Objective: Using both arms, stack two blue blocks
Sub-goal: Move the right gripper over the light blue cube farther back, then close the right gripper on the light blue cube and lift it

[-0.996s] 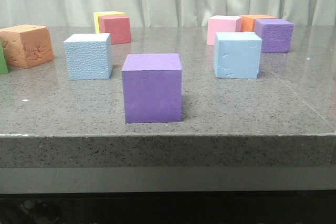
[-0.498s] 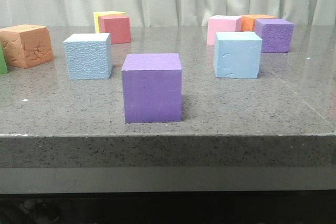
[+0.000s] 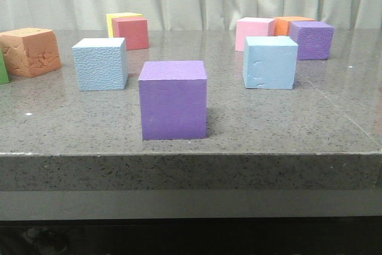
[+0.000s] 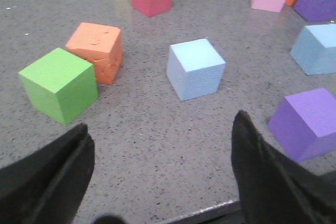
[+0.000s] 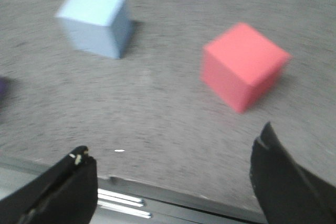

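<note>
We log the grey stone table [image 3: 250, 123] first; in the front view it fills the frame and no arm shows there. At its near edge stands the front purple cube [image 3: 173, 100], the largest in frame. From it, the pebbly blue block [image 3: 100, 64] sits at about 10 o'clock and the smoother blue block [image 3: 270, 62], dented on its near face, at about 2 o'clock; the two are well apart, each flat on the table, unstacked. Behind the smoother one we see a pink cube [image 3: 255, 33], an orange cube [image 3: 289, 23] and a second purple cube [image 3: 311, 40]; far left, a creased orange cube [image 3: 30, 52], with red [image 3: 130, 33] and yellow [image 3: 122, 18] cubes at the back. The left wrist view adds what the front view nearly crops: a green cube [image 4: 59, 85] touching the creased orange one, and the left gripper [image 4: 163, 156], fingers spread wide, gripping nothing, with the pebbly blue block [image 4: 195, 68] ahead of the gap. The right wrist view, blurred, shows the right gripper [image 5: 173, 177] likewise splayed and empty above the table edge, a blue block [image 5: 95, 21] and a pinkish-red cube [image 5: 242, 65] ahead.
</note>
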Controlling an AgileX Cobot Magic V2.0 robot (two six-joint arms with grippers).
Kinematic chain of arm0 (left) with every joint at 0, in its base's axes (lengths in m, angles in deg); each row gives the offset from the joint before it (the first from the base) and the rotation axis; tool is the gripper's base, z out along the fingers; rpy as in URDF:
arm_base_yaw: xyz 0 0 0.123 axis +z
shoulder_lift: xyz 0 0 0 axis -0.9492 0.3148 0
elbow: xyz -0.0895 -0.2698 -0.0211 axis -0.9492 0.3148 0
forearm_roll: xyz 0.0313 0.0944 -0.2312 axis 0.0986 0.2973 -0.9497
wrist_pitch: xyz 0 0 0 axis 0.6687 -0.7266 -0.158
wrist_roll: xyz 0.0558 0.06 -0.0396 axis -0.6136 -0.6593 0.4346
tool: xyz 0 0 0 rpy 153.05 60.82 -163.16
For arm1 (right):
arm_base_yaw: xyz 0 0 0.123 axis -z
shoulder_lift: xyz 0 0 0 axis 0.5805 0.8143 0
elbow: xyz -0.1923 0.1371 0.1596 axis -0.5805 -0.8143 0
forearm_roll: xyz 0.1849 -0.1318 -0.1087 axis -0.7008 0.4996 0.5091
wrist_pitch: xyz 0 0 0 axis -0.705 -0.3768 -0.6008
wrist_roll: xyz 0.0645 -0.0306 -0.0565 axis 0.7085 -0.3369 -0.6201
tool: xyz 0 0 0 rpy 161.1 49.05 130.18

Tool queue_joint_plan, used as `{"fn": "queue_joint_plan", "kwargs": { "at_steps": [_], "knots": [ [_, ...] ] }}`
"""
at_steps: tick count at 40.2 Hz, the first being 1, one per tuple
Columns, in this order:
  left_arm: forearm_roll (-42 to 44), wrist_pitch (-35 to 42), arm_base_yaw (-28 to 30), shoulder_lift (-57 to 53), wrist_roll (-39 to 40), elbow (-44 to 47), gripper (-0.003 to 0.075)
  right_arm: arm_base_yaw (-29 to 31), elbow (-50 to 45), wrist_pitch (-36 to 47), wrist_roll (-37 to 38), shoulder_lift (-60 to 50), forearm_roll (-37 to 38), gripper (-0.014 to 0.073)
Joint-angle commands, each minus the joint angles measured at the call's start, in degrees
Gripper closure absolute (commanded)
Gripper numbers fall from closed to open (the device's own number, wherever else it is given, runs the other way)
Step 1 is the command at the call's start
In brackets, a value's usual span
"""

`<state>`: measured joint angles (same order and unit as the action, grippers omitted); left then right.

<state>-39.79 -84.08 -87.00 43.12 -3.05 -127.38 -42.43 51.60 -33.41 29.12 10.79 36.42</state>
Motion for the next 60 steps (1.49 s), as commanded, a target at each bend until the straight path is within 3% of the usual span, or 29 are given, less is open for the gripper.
{"fn": "queue_joint_plan", "kwargs": {
  "at_steps": [1, 11, 22, 28, 43, 60],
  "knots": [
    [-0.7, 4.7, -3.1, 0.7, -0.5, -1.9, 0.0184, -3.5, 5.2, 2.4, -5.2, 5.0, -4.4, 0.0004],
    [-0.7, 4.7, -4.5, 0.7, -0.5, -1.9, 0.0184, -13.0, 14.8, 1.3, -1.8, 19.5, -2.1, 0.0004],
    [-0.6, 4.7, -4.5, 0.7, -0.5, -1.9, 0.0184, -17.1, 25.9, 1.6, 24.9, 34.8, 14.7, 0.0004],
    [-0.5, 4.7, -4.5, 0.7, -0.5, -1.9, 0.0184, -17.0, 32.1, 1.5, 33.1, 42.3, 16.4, 0.0004],
    [0.3, 4.7, -4.5, 0.7, -0.5, -1.9, 0.0184, -17.1, 45.4, -2.9, 37.1, 57.6, 16.3, 0.0004],
    [1.0, 4.7, -4.5, 0.7, -0.5, -1.9, 0.0184, -17.1, 49.4, -6.1, 37.1, 64.8, 16.7, 0.0004]
  ]
}}
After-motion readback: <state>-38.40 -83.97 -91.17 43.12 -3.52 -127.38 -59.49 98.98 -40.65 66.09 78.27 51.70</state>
